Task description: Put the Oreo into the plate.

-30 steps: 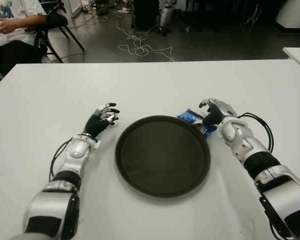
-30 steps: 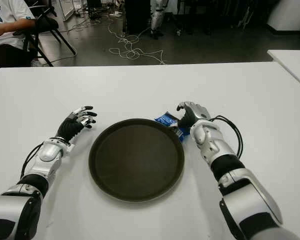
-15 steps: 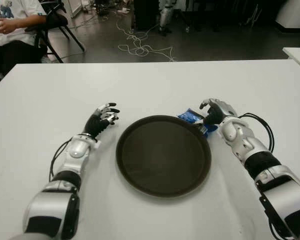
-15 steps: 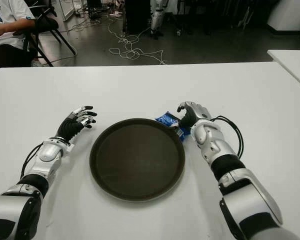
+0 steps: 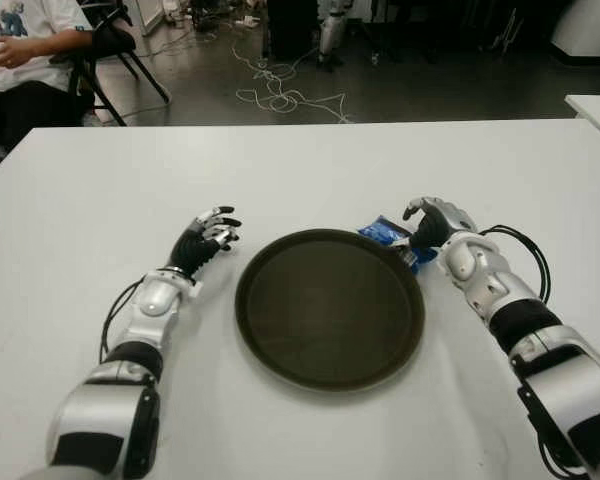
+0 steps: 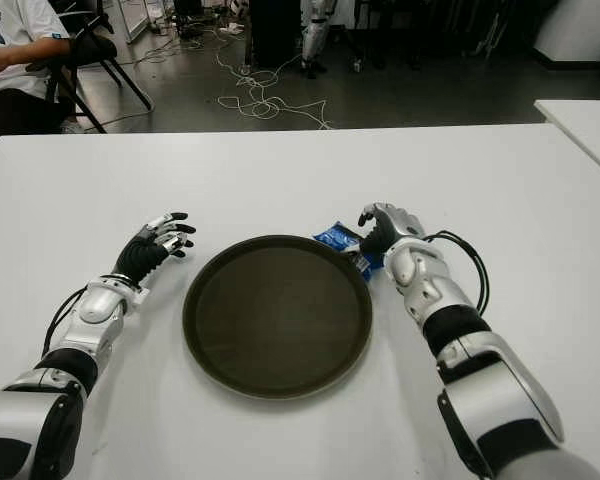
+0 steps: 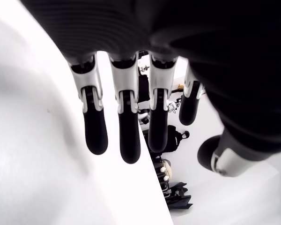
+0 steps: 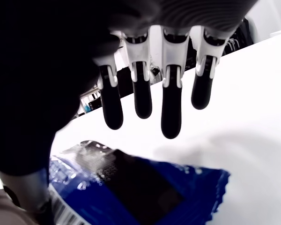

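Observation:
The Oreo is a blue packet [image 5: 383, 231] lying on the white table [image 5: 310, 170], against the far right rim of the round dark plate [image 5: 330, 310]. My right hand [image 5: 423, 222] sits over the packet's right end. In the right wrist view its fingers [image 8: 171, 112] stretch out above the packet [image 8: 145, 192] without closing on it, and the thumb stands by the packet's edge. The plate holds nothing. My left hand [image 5: 212, 230] shows to the left of the plate with its fingers [image 7: 126, 131] loosely extended and nothing in them.
A person sits on a chair [image 5: 115, 45] beyond the table's far left corner. Cables [image 5: 280, 95] lie on the floor behind the table. Another white table's corner [image 5: 595, 105] shows at the far right.
The right hand, the packet and the plate have each shifted slightly to the right. The left hand has stayed where it was.

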Robot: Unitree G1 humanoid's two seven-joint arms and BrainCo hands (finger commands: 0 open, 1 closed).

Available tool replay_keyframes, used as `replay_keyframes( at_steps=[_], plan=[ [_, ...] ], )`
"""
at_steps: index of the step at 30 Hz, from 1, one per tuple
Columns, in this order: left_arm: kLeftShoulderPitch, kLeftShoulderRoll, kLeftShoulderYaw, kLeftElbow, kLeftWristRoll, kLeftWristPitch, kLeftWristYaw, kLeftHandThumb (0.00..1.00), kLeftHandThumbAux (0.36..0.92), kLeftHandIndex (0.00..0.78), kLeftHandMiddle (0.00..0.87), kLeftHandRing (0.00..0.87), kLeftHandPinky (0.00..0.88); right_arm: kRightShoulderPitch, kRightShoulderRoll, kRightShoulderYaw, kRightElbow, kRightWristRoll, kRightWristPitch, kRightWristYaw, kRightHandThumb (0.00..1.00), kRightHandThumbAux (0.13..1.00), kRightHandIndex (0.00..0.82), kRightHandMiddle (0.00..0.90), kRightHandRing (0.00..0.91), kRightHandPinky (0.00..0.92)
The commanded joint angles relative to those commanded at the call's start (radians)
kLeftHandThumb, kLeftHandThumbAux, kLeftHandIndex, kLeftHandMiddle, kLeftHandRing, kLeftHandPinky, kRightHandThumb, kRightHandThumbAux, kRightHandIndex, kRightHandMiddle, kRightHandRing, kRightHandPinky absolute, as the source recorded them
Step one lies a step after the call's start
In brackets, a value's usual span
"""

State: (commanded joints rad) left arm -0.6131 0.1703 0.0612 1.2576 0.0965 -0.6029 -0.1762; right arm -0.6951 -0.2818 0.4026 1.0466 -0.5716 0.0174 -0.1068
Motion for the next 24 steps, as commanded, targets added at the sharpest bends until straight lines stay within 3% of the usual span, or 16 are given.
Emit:
replay_keyframes(
  at_steps=[8, 18, 24],
  plan=[
    [-0.002, 0.001, -0.003, 0.002, 0.005, 0.009, 0.008, 0.348, 0.573, 0.198, 0.302, 0.335, 0.377, -0.012, 0.011, -0.001, 0.051, 0.006, -0.020, -0.010, 0.000, 0.795, 0.467, 0.541, 0.566, 0.479],
    [-0.001, 0.004, -0.017, 0.002, 0.022, 0.003, 0.033, 0.343, 0.587, 0.199, 0.299, 0.331, 0.378, -0.033, 0.024, 0.002, 0.101, 0.015, -0.011, -0.008, 0.000, 0.767, 0.439, 0.424, 0.488, 0.386],
    [0.000, 0.003, -0.018, 0.001, 0.017, 0.001, 0.031, 0.359, 0.588, 0.204, 0.300, 0.334, 0.382, -0.038, 0.027, 0.002, 0.118, 0.020, -0.009, -0.013, 0.000, 0.761, 0.460, 0.471, 0.507, 0.396]
  ],
)
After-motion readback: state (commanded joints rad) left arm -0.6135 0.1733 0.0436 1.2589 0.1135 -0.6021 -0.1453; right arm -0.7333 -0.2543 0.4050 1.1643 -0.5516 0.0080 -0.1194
